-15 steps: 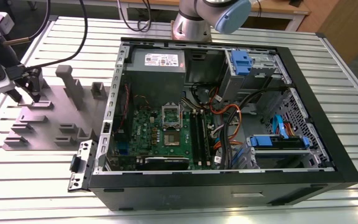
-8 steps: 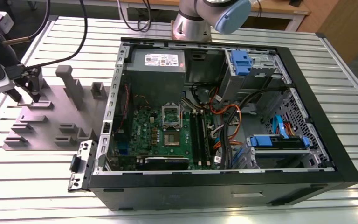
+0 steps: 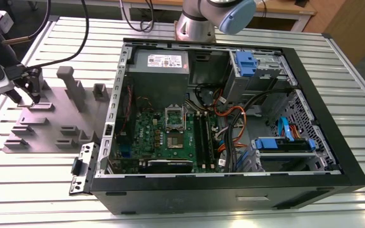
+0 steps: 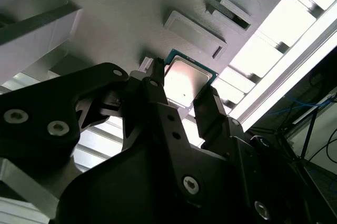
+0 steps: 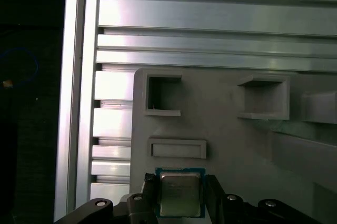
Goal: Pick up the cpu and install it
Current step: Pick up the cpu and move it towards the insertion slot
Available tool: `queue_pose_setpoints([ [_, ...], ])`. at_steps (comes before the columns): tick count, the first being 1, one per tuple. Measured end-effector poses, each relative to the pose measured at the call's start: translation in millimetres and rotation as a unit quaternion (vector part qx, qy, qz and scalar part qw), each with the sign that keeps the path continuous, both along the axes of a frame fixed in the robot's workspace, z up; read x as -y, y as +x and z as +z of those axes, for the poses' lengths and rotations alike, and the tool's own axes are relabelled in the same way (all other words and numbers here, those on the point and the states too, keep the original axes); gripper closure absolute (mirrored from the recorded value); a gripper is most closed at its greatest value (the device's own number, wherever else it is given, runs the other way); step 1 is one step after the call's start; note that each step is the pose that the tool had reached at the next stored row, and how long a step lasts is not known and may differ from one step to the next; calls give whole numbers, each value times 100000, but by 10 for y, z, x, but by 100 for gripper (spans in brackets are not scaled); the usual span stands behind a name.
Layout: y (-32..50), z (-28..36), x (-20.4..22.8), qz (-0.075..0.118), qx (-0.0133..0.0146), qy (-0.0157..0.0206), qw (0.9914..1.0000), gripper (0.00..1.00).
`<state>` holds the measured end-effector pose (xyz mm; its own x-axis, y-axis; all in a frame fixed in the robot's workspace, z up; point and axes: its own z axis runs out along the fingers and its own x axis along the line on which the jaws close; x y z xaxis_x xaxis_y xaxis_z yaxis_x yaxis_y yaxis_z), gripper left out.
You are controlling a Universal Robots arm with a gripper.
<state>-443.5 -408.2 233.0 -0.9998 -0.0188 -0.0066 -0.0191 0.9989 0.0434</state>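
Note:
In both wrist views the cpu (image 4: 188, 78) (image 5: 180, 196) is a small square chip with a silvery top and a green rim. It sits low over the grey plastic tray (image 3: 51, 129) (image 5: 226, 145). My gripper (image 3: 28, 100) (image 4: 181, 91) (image 5: 180, 188) hangs over the tray's far corner at the exterior view's left. One black finger presses each side of the chip, so the gripper is shut on it. The green motherboard (image 3: 160, 140) lies inside the open computer case (image 3: 309, 142), with its socket (image 3: 173, 141) bare and the silver frame (image 3: 175, 116) swung up.
Raised blocks and posts (image 3: 74, 88) stand on the tray beside my gripper. A slatted aluminium table (image 3: 36, 171) carries everything. Inside the case are cables, a power supply (image 3: 160, 61) and blue drive brackets (image 3: 283, 143). The arm's base (image 3: 201, 23) stands behind the case.

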Motion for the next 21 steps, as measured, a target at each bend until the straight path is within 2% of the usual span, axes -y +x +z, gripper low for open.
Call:
queue_pose_setpoints([
  [21,0,44,0,-1,0,-1,100000,53],
])
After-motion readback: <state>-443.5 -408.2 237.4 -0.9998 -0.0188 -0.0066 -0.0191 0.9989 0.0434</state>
